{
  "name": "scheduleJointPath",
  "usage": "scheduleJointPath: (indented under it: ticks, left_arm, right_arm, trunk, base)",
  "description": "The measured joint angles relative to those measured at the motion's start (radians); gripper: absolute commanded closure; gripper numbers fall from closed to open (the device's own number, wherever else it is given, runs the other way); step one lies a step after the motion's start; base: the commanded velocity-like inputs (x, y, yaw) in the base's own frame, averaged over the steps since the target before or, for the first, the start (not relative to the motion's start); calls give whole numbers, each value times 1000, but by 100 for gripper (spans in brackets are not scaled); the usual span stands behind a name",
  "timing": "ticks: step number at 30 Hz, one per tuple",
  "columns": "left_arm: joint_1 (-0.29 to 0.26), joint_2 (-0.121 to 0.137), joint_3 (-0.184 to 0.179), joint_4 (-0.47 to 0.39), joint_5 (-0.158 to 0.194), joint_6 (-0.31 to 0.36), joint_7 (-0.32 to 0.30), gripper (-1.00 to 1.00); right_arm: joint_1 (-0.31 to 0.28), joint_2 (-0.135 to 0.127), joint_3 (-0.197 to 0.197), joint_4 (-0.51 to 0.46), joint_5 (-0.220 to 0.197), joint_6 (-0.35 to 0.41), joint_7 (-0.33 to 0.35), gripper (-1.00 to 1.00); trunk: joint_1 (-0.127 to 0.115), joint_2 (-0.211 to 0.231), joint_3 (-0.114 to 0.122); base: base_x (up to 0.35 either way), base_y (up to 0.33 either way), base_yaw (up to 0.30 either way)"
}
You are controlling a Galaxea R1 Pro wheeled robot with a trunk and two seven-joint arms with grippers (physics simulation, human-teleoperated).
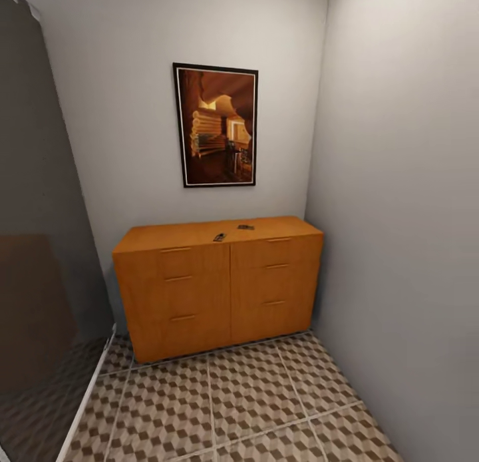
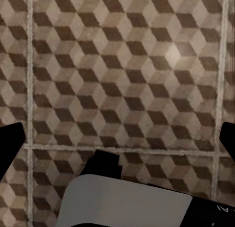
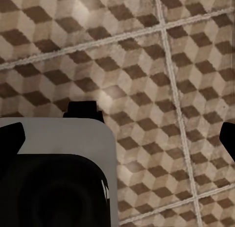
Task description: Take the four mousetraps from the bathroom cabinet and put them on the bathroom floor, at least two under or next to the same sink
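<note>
The orange-brown cabinet (image 1: 219,285) stands against the far wall, all drawers shut. Two small dark mousetraps lie on its top, one (image 1: 219,237) near the front edge and another (image 1: 245,227) a little behind and to its right. The cube-pattern bathroom floor (image 1: 246,402) stretches in front of it. My left gripper (image 2: 117,141) hangs open over bare tiles (image 2: 122,75), black fingertips (image 2: 11,143) far apart with nothing between them. Just as open and empty, my right gripper (image 3: 120,138) also faces the floor (image 3: 147,65). The sink is out of view.
A framed picture (image 1: 215,125) hangs above the cabinet. A plain grey wall (image 1: 399,216) closes the right side. At the left stands a dark grey panel (image 1: 36,249) with a white strip (image 1: 86,399) along its base. A grey-and-black robot part (image 3: 54,173) shows below each wrist.
</note>
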Motion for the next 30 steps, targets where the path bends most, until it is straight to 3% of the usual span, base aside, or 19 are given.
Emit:
scheduleJointPath:
  ticks: [30]
  left_arm:
    - [0,0,1,0,1,0,0,-100]
  right_arm:
    - [0,0,4,0,5,0,0,-100]
  trunk:
    - [0,0,0]
  base:
    - [170,0,-21]
